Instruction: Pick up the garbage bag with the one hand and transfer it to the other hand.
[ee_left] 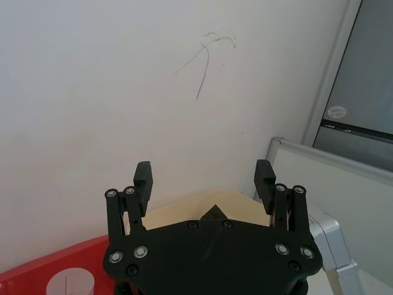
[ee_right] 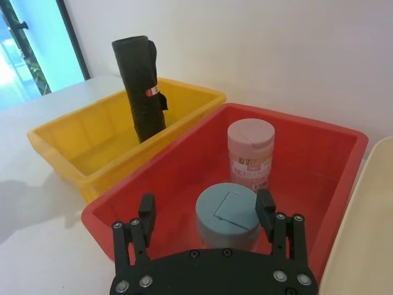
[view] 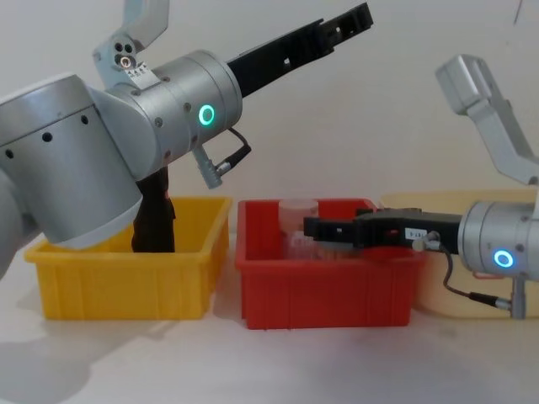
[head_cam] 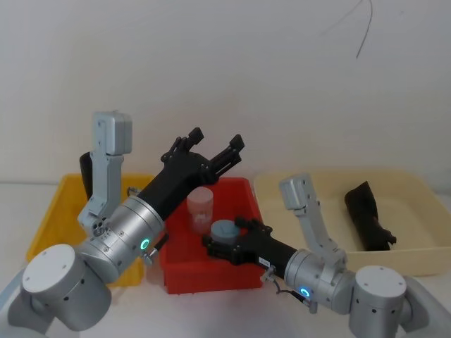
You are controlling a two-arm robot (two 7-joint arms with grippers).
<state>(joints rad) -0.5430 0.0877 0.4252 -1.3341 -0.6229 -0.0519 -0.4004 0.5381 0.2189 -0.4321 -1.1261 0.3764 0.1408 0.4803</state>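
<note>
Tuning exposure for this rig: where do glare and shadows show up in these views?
Right wrist view: the window is blown out bright, and the yellow bin casts a soft shadow on the table. Chest view: faint soft shadows lie under the red bin; the green ring light and blue ring light glow. Head view: even light.

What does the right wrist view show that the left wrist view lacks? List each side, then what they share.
Right wrist, not left wrist: the garbage bag standing in the yellow bin, the blue-lidded jar, the open right gripper close by it. Left wrist, not right wrist: the open left gripper raised toward the wall, a scratch mark on it. Both: the red bin, the pink jar, the beige bin's edge.
</note>
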